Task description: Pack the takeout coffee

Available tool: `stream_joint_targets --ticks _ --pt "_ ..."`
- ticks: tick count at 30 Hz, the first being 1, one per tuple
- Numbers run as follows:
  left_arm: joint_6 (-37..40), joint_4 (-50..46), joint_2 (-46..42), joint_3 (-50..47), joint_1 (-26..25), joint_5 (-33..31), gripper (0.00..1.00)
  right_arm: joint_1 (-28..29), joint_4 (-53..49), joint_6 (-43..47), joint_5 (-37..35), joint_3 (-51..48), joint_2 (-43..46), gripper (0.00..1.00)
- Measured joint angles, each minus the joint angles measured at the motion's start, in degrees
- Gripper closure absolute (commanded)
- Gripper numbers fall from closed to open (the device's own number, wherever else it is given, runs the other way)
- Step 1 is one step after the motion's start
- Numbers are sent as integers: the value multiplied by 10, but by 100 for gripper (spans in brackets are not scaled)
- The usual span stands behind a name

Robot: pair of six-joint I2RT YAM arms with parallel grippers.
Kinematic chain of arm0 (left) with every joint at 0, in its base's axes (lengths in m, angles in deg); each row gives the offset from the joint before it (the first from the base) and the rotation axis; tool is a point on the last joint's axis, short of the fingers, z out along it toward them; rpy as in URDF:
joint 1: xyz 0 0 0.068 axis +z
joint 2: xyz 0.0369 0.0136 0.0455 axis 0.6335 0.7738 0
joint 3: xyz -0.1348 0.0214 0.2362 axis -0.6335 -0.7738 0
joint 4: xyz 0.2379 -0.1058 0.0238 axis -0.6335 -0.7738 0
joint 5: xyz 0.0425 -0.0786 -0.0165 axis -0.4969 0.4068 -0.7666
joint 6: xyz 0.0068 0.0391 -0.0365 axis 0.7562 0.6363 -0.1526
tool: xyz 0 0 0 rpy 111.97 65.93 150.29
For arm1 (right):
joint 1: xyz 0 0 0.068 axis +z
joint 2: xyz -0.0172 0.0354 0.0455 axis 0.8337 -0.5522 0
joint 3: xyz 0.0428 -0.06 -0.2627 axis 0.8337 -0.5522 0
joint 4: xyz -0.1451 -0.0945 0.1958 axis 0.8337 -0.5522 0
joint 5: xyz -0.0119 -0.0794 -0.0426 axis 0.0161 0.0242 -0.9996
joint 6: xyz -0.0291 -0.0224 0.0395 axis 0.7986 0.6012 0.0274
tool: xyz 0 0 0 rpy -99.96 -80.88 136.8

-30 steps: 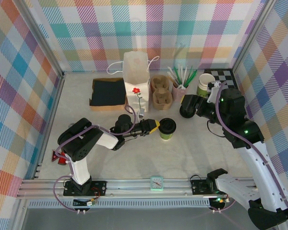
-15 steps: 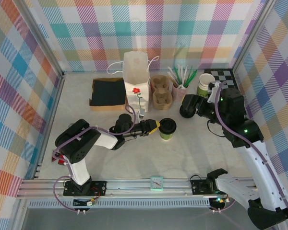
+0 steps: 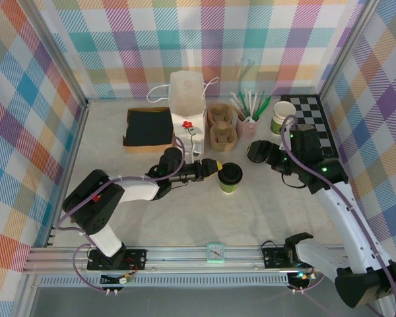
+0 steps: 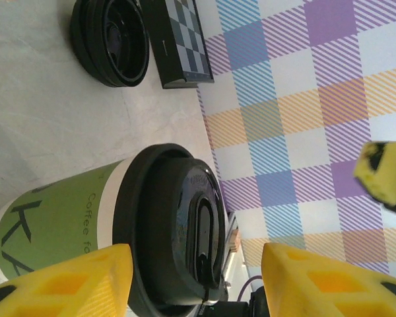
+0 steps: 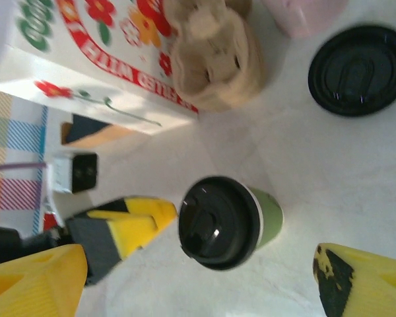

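Starting at the left, the white flower-printed paper bag (image 3: pixel 187 105) stands upright at the back of the table (image 3: pixel 185 218). In front of it the left gripper (image 3: pixel 213 168) reaches low along the tabletop, its yellow jaws about half parted and holding nothing. Its tips stop just beside the takeout coffee (image 3: pixel 230 177), which stands upright near the middle of the table with its black lid (image 4: pixel 185 231) pressed on. The cup is probably light, though the pictures cannot show whether it is filled. Its paper wall should dent under a hard squeeze, and the glossy plastic lid looks slick and might pop off if gripped or lifted by its edge. The safest hold seems to be across the green wall just below the lid's rim, where the cup is stiffest, squeezed gently and kept upright. Further right a spare lid (image 5: pixel 358 69) lies flat on the table. The right gripper (image 5: pixel 199 264) hovers to the right of the cup, its jaws spread wide and empty.
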Motion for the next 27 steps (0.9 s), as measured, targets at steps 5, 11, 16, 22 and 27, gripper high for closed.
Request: stream_joint_targets --ticks 5,11,16,22,27 --pt "58 -110 -5 52 6 3 45 0 -1 -12 28 -56 -10 9" --pt "133 -225 -18 101 6 -1 45 0 19 -24 66 -110 -32 12" --pt "161 -275 -17 113 6 -3 45 0 42 -35 88 -139 -54 14" --pt "174 -294 -7 127 5 -2 45 0 76 -42 107 -146 -68 20" --pt "177 -298 0 136 4 -2 45 0 96 -49 116 -152 -88 24"
